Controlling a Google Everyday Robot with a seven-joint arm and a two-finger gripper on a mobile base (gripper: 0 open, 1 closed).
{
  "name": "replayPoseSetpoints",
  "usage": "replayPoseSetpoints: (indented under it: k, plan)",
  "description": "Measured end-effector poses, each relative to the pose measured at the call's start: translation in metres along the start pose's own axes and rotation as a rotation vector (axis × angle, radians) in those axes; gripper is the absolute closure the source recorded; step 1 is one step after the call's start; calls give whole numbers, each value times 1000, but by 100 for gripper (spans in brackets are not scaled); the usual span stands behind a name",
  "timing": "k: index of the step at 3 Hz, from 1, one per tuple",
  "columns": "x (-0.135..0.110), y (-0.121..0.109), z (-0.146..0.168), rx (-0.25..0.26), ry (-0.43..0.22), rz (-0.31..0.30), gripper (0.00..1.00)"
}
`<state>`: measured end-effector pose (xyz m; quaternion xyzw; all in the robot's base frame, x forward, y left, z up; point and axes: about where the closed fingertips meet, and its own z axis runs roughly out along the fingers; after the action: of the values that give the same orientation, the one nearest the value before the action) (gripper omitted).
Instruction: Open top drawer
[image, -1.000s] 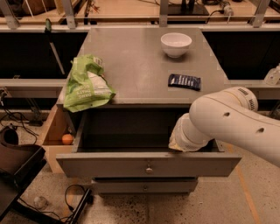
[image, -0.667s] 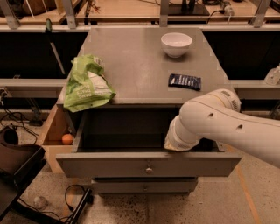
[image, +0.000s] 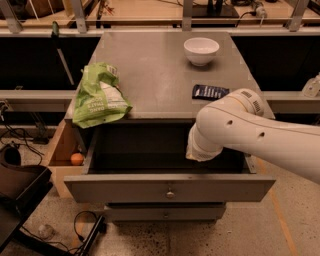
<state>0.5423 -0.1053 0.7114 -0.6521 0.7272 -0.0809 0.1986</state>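
Evidently done, or nearly: top drawer (image: 170, 187) stands pulled well out from the cabinet (image: 155, 75), grey inside exposed. The gripper (image: 198, 152) sits low inside it at right, apparently masked by the arm (image: 240, 125); I cannot tell its state.

Speckled floor (image: 300, 225), with black cables (image: 82, 225) strewn at left. Grey cabinet tabletop (image: 150, 65) is placed centrally. Wooden bench (image: 145, 9) with metal posts (image: 187, 15) is ranged behind. Lighting is warm and dim. Claw (image: 196, 150) is positioned inside the top drawer (image: 170, 187).
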Motion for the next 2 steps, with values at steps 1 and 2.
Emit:
replayPoseSetpoints:
  k: [1, 2]
  plan:
    - [0, -3, 9, -29, 23, -19, 100]
    - [2, 6, 31, -90, 32, -22, 100]
